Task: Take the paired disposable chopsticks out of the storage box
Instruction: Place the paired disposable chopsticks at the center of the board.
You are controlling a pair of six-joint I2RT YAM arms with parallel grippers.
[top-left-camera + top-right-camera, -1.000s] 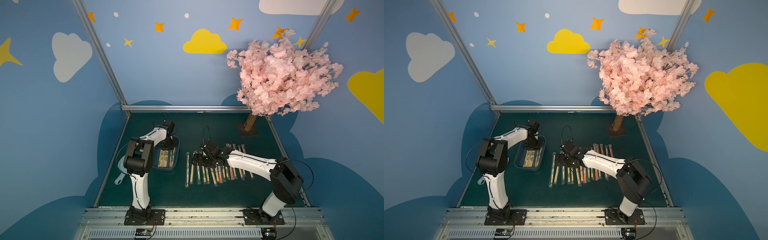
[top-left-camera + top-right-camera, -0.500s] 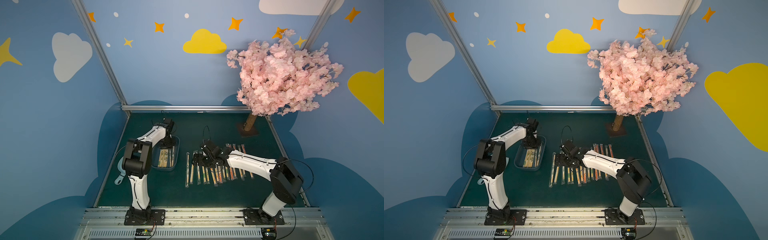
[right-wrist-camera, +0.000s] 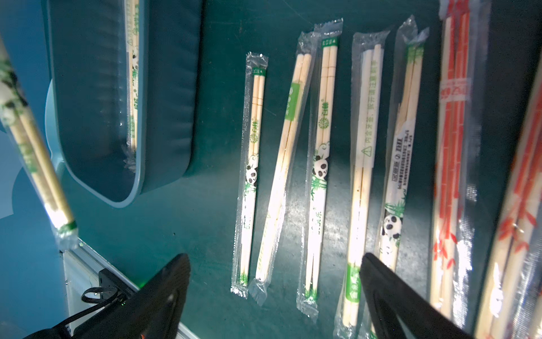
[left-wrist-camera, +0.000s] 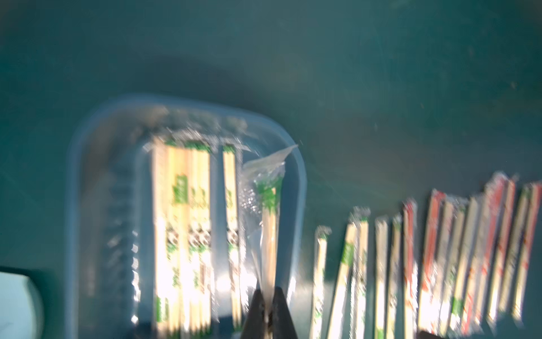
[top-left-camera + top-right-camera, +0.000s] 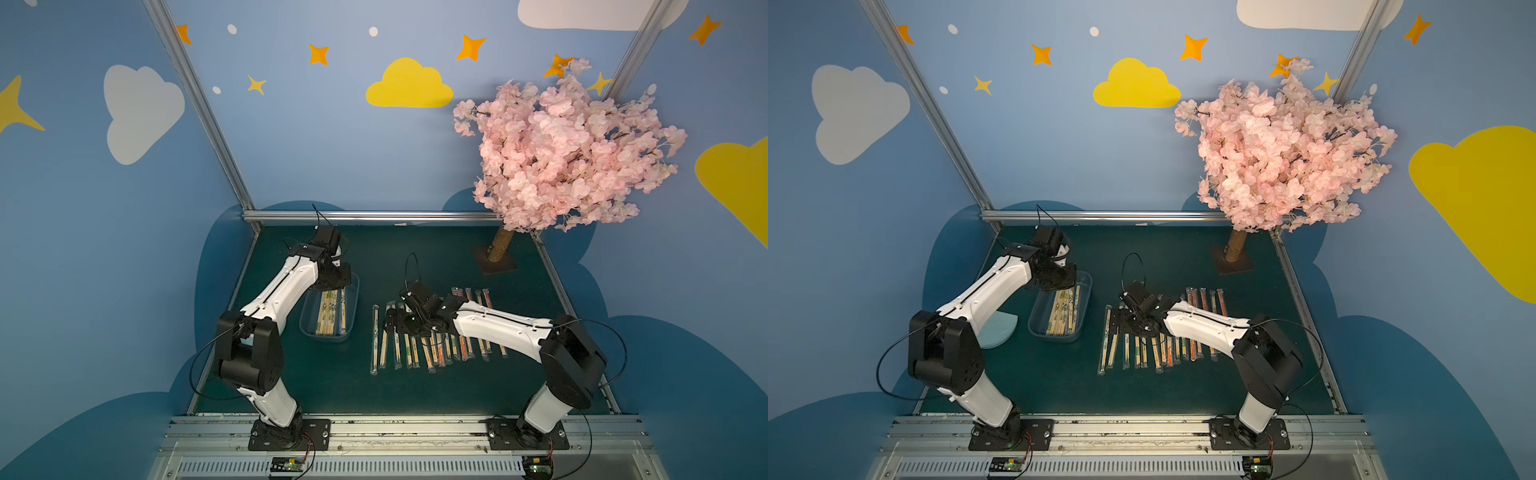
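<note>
The storage box [image 5: 326,336] is a clear bluish tub on the green mat, left of centre in both top views. Several paired disposable chopsticks [image 5: 328,316] lie in it. My left gripper [image 4: 268,296] is over the box's far end, shut on one sleeved pair [image 4: 269,234] with green print that stands tilted up out of the box. The right wrist view shows this lifted pair [image 3: 32,158] beside the box [image 3: 140,146]. My right gripper [image 3: 274,259] hangs open above a row of chopsticks [image 5: 432,345] laid on the mat, with nothing between its fingers.
A pink blossom tree [image 5: 561,153] stands on a brown base [image 5: 496,259] at the back right. A pale blue thing with a handle lies left of the box under my left arm. Blue walls close in the mat, and a metal rail [image 5: 374,428] runs along the front.
My left arm has risen over the box's far end, and its wrist view is blurred by motion. The right arm has not moved.
</note>
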